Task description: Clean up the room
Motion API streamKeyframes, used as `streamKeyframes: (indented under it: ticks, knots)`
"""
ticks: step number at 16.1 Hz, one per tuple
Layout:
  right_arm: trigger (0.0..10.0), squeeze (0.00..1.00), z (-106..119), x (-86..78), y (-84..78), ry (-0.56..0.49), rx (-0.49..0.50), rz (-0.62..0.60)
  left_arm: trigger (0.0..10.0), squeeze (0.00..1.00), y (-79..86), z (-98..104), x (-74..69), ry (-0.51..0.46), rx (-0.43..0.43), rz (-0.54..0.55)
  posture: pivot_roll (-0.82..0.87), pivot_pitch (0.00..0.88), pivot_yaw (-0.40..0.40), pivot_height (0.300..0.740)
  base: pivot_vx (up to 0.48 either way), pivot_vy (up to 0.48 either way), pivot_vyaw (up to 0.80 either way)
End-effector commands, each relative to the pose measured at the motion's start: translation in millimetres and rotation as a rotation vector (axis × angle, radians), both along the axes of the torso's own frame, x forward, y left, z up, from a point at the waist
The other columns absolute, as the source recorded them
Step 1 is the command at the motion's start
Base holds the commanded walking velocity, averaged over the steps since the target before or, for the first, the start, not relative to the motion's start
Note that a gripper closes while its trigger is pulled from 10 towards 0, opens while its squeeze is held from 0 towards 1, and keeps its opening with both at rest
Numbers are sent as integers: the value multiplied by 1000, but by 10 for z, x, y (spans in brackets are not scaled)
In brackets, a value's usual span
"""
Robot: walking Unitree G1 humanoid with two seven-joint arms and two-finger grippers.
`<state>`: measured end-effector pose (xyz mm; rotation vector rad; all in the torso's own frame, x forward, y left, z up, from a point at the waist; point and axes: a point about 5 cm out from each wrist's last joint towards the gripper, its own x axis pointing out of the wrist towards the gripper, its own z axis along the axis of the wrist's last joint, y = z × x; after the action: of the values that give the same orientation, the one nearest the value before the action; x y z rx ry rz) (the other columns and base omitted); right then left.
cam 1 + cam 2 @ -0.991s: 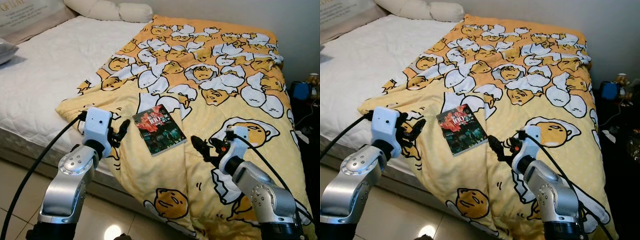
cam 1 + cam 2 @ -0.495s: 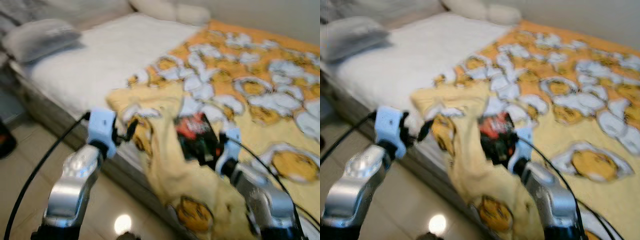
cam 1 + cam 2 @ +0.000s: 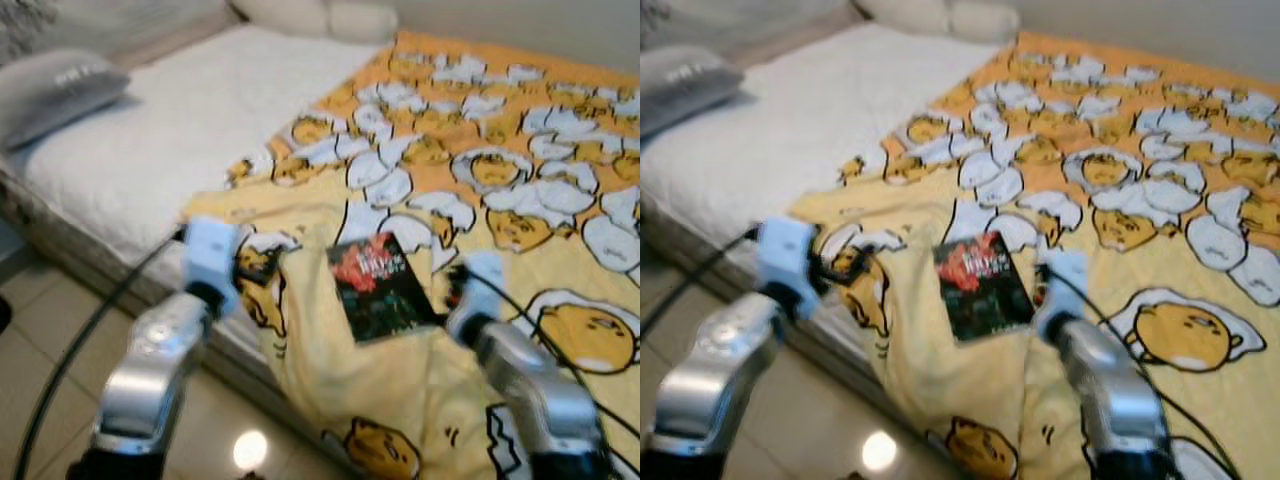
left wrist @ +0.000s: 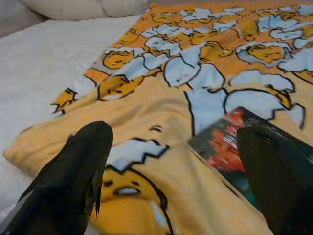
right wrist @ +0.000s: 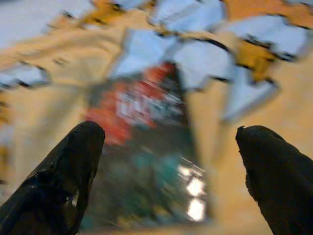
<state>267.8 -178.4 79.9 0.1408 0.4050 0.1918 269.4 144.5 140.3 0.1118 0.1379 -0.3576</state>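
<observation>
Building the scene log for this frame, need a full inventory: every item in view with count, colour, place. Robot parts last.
book: 1, dark cover with red print, lying flat on the blanket near the bed's front edge, between the two grippers
blanket: 1, yellow and orange with white and yellow cartoon figures, spread over the bed's right part, front edge hanging toward the floor
mattress: 1, white quilted, bare on the left part
grey pillow: 1, far left on the bed
white pillows: 2, at the head of the bed
floor: pale glossy tiles, in front of the bed
left gripper: fingers open, above the blanket left of the book
right gripper: fingers open, over the book's right side
</observation>
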Motion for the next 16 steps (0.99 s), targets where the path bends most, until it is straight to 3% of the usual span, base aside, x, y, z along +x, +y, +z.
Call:
streamKeyframes:
  ticks: [1,2,3,7,8,11,15,16]
  knots:
    - [10000,0,-19,12,26,17,-1,-6,10000,1000,58,-3,-25,9,20,2,43,0,27,740,0,0,0]
    - [10000,914,-34,32,22,24,10,-9,10000,1000,52,-1,-22,10,29,-16,39,0,31,740,0,0,0]
    - [10000,1000,-38,55,36,30,25,-5,10000,1000,53,1,-18,11,33,-23,36,0,36,740,0,0,0]
    - [10000,1000,-148,186,57,108,123,-44,10000,1000,21,-22,-26,52,37,-112,43,0,40,740,0,0,0]
    - [10000,1000,-250,302,11,163,176,-105,10000,1000,-40,-82,-73,137,29,-244,54,0,37,740,0,0,0]
    - [10000,1000,-335,469,-83,204,241,-213,10000,1000,-107,-135,-159,220,80,-452,72,0,38,740,0,0,0]
    - [10000,1000,-454,514,-219,258,263,-328,10000,1000,-136,-116,-214,251,87,-539,87,0,49,740,0,0,0]
    - [10000,714,-503,503,-252,280,295,-361,10000,1000,-139,-110,-234,261,83,-549,92,0,54,740,0,0,0]
